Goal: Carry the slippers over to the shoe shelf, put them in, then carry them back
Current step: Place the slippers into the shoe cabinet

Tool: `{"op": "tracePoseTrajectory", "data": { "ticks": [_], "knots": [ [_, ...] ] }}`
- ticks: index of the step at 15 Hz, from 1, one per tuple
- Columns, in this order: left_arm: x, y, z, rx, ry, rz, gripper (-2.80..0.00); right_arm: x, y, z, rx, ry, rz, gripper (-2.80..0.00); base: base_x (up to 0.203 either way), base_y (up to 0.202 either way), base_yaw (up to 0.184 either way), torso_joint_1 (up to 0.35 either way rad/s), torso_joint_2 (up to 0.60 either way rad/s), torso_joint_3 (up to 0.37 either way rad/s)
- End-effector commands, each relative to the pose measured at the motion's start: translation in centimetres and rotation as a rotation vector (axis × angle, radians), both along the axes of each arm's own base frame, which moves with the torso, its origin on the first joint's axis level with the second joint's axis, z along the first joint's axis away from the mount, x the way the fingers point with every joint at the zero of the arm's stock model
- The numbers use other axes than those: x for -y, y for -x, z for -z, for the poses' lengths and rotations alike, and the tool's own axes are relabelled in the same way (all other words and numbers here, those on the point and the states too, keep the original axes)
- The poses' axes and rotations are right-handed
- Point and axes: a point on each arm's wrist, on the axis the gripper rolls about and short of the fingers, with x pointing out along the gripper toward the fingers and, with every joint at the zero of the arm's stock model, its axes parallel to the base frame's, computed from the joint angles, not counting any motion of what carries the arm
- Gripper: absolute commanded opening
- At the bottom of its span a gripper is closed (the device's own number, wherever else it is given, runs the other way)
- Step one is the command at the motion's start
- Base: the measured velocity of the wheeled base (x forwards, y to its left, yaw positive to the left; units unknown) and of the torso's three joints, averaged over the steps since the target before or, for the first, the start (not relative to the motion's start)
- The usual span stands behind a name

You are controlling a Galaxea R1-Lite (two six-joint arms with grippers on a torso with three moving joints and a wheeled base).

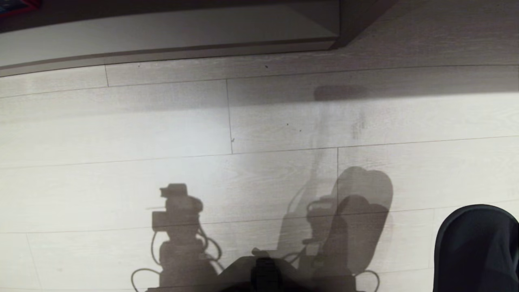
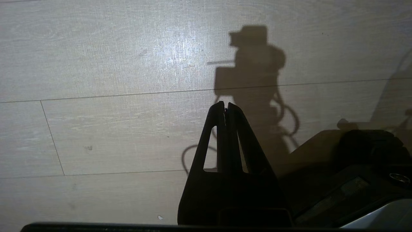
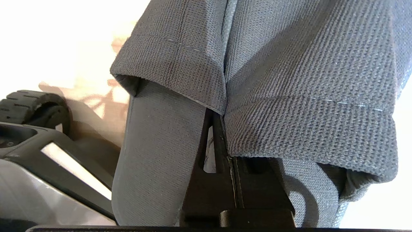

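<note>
The dark grey fabric slippers hang side by side, open backs toward the wrist camera. My right gripper is shut on their inner edges where the two meet, its tips hidden under the cloth. In the head view one slipper's rounded toe shows at the bottom right, above the floor. The shoe shelf lies across the top of the head view, a low open cubby with a pale bottom board and a dark divider at its right end. My left gripper is shut and empty, hanging over the floor.
Pale wood-plank floor stretches between me and the shelf, with my arms' shadows cast on it. My base shows at the bottom edge of the head view, and one of its wheels beside the slippers. A red object sits at the top left corner.
</note>
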Motion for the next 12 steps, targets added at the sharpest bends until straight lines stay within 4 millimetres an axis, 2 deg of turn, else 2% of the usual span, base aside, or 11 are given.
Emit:
{"op": "tracePoseTrajectory", "data": {
  "ticks": [1,12],
  "knots": [
    [0.0,-0.05,0.19,-0.004,0.003,-0.001,-2.8,0.0,-0.03,-0.02,-0.004,0.001,-0.001,-2.8,0.0,0.0,0.0,0.002,0.01,0.217],
    [0.0,-0.06,0.23,-0.009,0.003,0.0,-2.8,-0.01,-0.01,-0.04,-0.003,0.019,-0.004,-2.8,0.0,0.0,0.0,0.001,0.0,0.202]
  ]
}}
